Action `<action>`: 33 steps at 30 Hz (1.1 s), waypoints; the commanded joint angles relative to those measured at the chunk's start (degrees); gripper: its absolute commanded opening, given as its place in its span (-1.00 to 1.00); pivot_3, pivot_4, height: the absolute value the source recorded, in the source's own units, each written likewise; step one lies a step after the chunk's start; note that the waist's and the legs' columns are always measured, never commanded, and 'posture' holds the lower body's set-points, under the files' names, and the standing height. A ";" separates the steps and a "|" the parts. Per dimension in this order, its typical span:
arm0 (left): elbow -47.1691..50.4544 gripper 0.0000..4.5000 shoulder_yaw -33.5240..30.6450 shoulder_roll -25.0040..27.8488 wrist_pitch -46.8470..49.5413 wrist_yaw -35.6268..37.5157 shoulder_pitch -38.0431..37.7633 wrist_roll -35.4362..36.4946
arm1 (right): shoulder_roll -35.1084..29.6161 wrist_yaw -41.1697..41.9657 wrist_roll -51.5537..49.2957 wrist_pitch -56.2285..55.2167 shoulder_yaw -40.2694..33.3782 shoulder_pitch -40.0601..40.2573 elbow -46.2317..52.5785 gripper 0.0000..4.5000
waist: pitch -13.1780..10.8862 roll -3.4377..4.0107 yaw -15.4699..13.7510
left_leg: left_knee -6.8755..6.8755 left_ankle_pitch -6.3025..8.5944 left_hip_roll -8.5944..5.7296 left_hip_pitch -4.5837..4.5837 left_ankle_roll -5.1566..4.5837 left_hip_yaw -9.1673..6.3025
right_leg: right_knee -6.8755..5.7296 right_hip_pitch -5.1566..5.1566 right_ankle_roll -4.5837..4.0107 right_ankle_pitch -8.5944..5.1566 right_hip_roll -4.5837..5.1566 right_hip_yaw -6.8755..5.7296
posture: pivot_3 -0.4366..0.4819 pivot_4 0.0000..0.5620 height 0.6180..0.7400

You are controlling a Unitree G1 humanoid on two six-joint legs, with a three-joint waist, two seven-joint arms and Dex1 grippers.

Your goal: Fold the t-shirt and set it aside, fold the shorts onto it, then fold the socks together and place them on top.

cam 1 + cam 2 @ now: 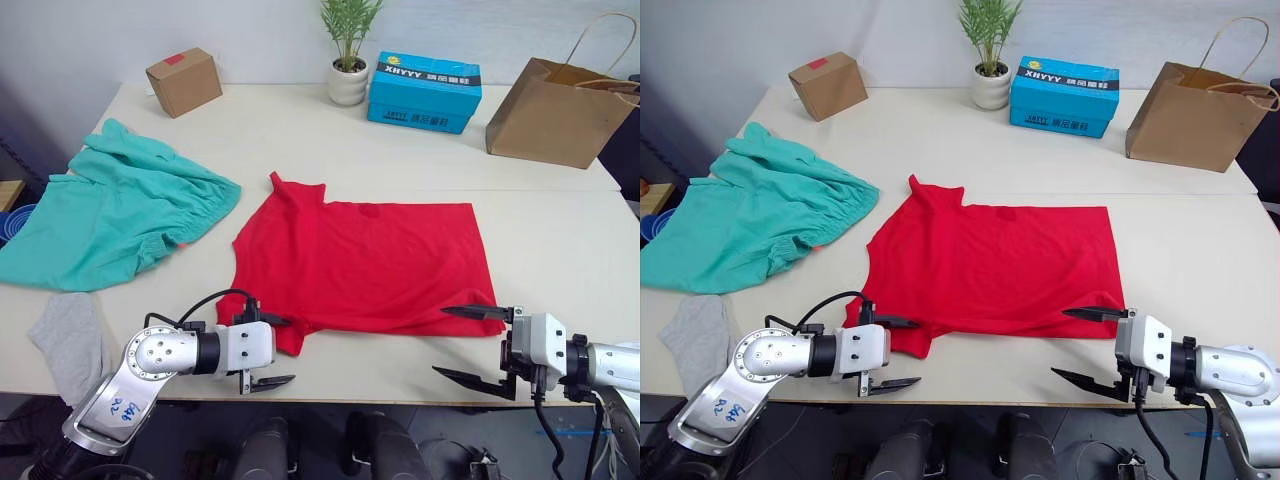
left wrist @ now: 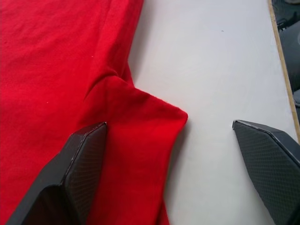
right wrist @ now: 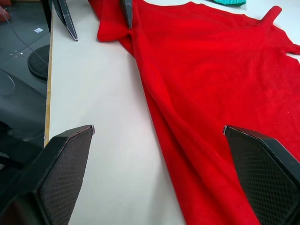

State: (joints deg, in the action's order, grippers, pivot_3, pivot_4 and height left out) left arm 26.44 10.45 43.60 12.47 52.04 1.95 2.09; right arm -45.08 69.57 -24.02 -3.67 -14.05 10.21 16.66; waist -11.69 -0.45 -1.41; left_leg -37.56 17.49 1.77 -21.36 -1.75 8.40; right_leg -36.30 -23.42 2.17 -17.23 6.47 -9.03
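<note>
The red t-shirt point(image 1: 365, 262) lies spread flat in the middle of the table, with its near left sleeve point(image 2: 140, 126) pointing toward the front edge. My left gripper point(image 1: 271, 351) is open at that sleeve, one finger over the red cloth and the other over bare table. Also open, my right gripper point(image 1: 473, 345) straddles the shirt's near right hem point(image 3: 187, 154). The teal shorts point(image 1: 110, 208) lie crumpled at the left. A grey sock point(image 1: 72, 338) rests at the front left corner.
Along the back edge stand a small cardboard box point(image 1: 184, 81), a potted plant point(image 1: 349, 50), a blue box point(image 1: 424, 91) and a brown paper bag point(image 1: 560, 108). The table's front edge point(image 1: 380, 398) runs just beneath both grippers.
</note>
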 commanded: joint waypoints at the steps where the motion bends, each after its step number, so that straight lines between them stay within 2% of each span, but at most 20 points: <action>1: -0.69 0.45 0.26 -0.33 0.14 -1.34 0.22 -1.34 | 0.03 -0.91 -0.63 -0.59 -0.81 -0.15 0.06 1.00 | 0.00 0.00 -0.01 | -0.01 0.00 0.00 0.02 0.00 0.00 | 0.00 0.01 0.00 0.00 0.00 0.00 | -0.05 -0.47 1.00; 5: -0.52 -0.13 -1.78 -2.02 2.87 -2.07 1.30 2.01 | 0.31 -1.70 -0.60 -0.45 -0.16 -0.17 0.18 1.00 | 0.00 0.00 -0.07 | -0.01 0.01 0.00 0.04 -0.04 -0.01 | -0.01 0.03 0.00 0.00 0.00 0.00 | -0.05 -0.47 1.00; 11: -2.42 -0.99 -4.76 -1.07 1.83 0.08 2.06 5.03 | 0.36 -2.28 -0.63 -0.14 0.32 0.10 0.18 1.00 | 0.00 0.00 0.04 | 0.00 -0.04 0.00 0.03 0.05 0.00 | -0.01 0.02 0.00 0.00 0.00 0.00 | -0.05 -0.47 1.00; 16: -3.18 -0.99 -9.68 -0.83 5.92 4.18 3.89 14.24 | 0.06 -2.20 -0.81 0.45 0.36 0.76 0.19 1.00 | 0.00 0.00 0.02 | -0.01 -0.05 0.00 0.03 0.06 -0.01 | -0.02 0.03 0.00 0.00 0.00 0.00 | -0.05 -0.47 1.00; 22: -8.98 -0.99 -11.46 -1.71 10.22 4.72 9.21 18.37 | -0.02 -2.38 -0.68 1.29 0.63 0.80 0.30 1.00 | 0.00 -0.01 -0.05 | -0.09 -0.05 0.00 0.02 0.07 -0.01 | -0.08 0.04 0.00 0.00 0.00 0.00 | -0.05 -0.47 1.00; 33: -21.79 -0.99 -9.44 -3.83 6.86 4.71 20.29 15.40 | 0.20 -3.49 -0.53 2.68 1.45 0.30 0.35 1.00 | 0.01 -0.02 0.04 | -0.17 -0.07 -0.01 0.02 0.10 0.01 | -0.18 0.03 0.00 0.00 -0.01 -0.01 | -0.05 -0.47 1.00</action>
State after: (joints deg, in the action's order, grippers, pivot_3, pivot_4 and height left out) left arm 5.44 1.15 39.92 20.44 56.91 21.03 17.65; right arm -44.91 66.50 -23.99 -1.05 -11.97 10.54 15.96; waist -11.68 -0.47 -1.38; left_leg -37.74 17.42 1.76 -21.35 -1.65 8.41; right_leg -36.49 -23.38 2.17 -17.23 6.46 -9.03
